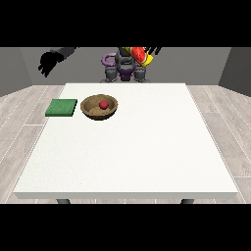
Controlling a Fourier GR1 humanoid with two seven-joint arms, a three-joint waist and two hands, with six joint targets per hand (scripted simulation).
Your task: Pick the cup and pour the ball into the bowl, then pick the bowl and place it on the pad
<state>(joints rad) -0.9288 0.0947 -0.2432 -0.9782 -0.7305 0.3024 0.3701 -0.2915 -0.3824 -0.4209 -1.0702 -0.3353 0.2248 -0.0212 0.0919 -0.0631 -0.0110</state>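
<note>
My ball (103, 104) lies in the bowl (93, 111) on the desk (132, 147), the pad (62, 108) just beside the bowl. At the view's right my hand (148, 55) is raised, fingers curled round the cup (139, 54). At the view's left my other hand (48, 62) hangs off the desk, fingers relaxed.

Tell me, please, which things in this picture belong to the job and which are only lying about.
Belong to the job:
- wooden bowl
- red ball, already in the bowl
- green pad, beside the bowl
- cup, red and yellow, held up at the robot hand at the view's right

Only there:
- white table
- robot hand at the view's left, raised off the table
</note>
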